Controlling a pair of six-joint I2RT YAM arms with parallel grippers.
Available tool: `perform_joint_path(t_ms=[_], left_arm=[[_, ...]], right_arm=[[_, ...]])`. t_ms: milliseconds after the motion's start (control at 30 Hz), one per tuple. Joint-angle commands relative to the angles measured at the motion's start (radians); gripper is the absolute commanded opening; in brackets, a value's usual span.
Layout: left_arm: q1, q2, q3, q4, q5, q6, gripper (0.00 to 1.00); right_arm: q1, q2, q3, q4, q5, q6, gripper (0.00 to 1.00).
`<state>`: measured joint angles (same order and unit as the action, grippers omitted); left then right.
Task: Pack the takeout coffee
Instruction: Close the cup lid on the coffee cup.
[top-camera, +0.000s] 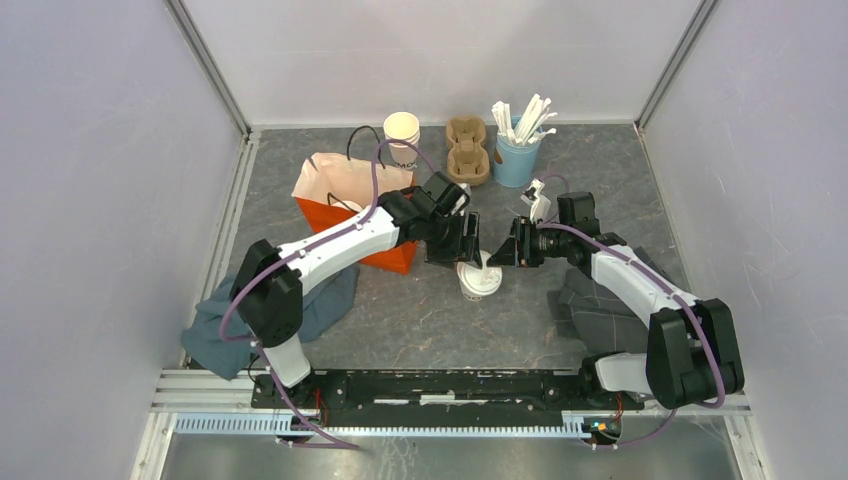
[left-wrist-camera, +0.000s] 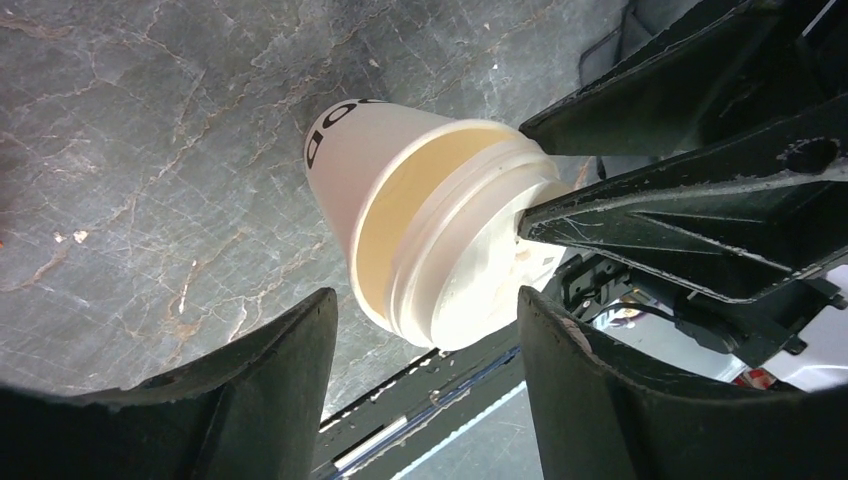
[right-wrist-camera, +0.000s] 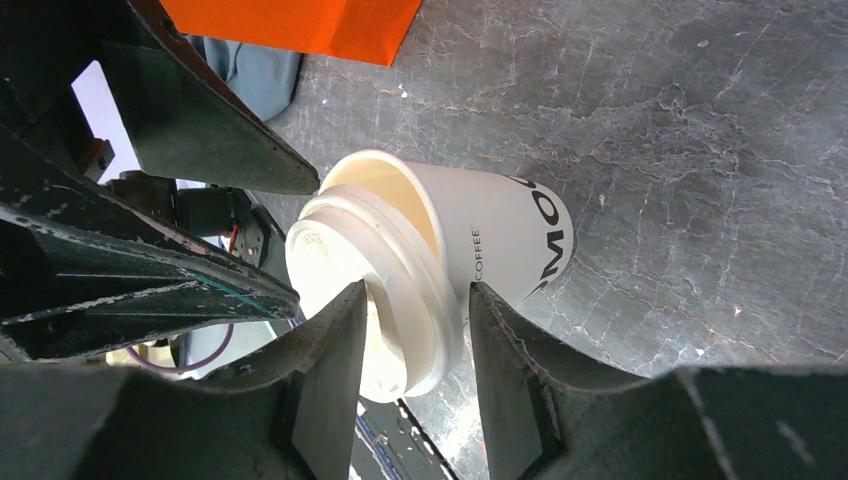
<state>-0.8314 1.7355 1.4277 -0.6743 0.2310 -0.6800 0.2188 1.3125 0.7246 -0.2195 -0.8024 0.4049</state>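
Coffee cup (right-wrist-camera: 500, 240) stands mid-bench, between my two tools. Its lid (left-wrist-camera: 470, 270) sits crooked, one side lifted off the rim so the cream inside shows.

Left tool (left-wrist-camera: 425, 300): released, jaws spread wide to either side of the lid, with a sliver of daylight at one finger.

Right tool (right-wrist-camera: 417, 292): fingers drawn in on either side of the lid's rim. Whether they're actually squeezing it, I cannot tell.

The two tools meet nose to nose over the cup. The right tool's fingertips crowd the left wrist view and touch the lid's top.

Surroundings:
- Orange bag (top-camera: 318, 212) is just behind-left of the cup, mouth open, with the left arm lying across its front.
- Against the back wall stand the lidless cup stack (top-camera: 402, 135), the cardboard carrier (top-camera: 467, 150) and the blue cup of stirrers (top-camera: 515, 162), well apart from the cup.
- One grey cloth (top-camera: 225, 335) is bunched by the left base, and another (top-camera: 590, 310) lies under the right arm.

Open room: bare bench (top-camera: 420, 320) lies between the cup and the near rail. Side walls hem in both flanks.
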Motion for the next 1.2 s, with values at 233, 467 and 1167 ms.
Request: perform_joint_path(t_ms=[233,467,1167], left_arm=[[0.048,0.047,0.068,-0.022,0.002,0.117,0.63],[0.073,0.038,0.044,0.023,0.053,0.117,0.49],[0.075,0.018,-0.046,0.053,0.045,0.08,0.36]], right_arm=[[0.002,0.011,0.038,0.046,-0.014,0.005,0.48],[0.002,0.011,0.1,-0.048,0.029,-0.063,0.59],[0.001,0.021,0.006,0.088,-0.1,0.021,0.69]])
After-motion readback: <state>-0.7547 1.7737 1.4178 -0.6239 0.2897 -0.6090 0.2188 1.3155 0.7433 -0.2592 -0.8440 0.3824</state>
